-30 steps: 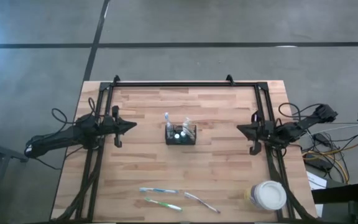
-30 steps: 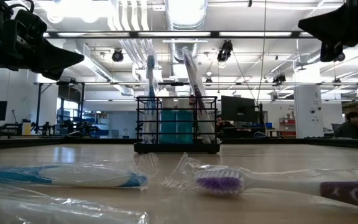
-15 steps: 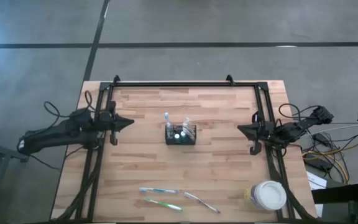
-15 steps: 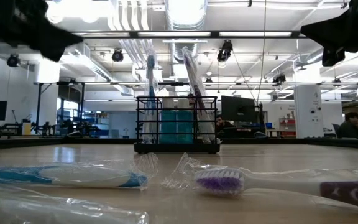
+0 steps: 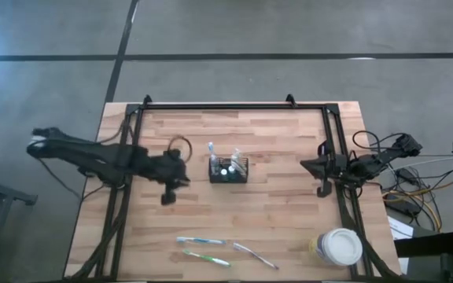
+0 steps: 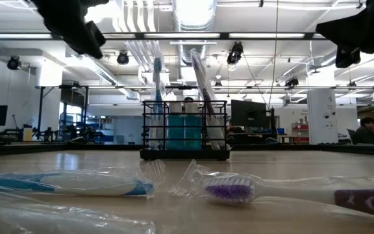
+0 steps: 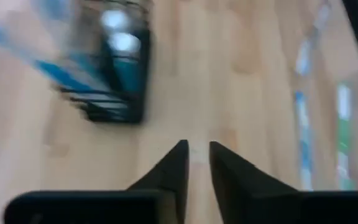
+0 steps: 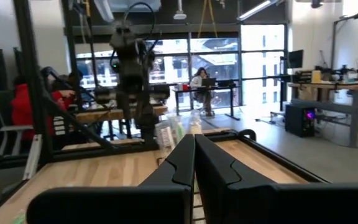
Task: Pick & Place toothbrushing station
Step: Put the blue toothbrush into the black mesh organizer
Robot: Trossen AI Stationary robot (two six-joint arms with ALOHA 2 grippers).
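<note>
Black wire-mesh caddy (image 5: 228,170): mid-surface (image 5: 289,212), upright, holding two toothbrushes and two white-capped tubes (image 5: 226,167).
Loose toothbrushes: blue (image 5: 200,240), green (image 5: 206,257), purple-white (image 5: 255,255), near front edge.
Left tool (image 5: 169,191): just left of caddy, fingers (image 7: 173,171) slightly parted, empty.
Right tool (image 5: 320,178): at right edge, closed, empty.

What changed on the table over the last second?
The left hand swung out from the table's left edge toward the caddy and parted its fingers slightly; it holds nothing. The right hand stayed shut at the right edge. The caddy, the three toothbrushes near the front and the lidded cup did not move.
</note>
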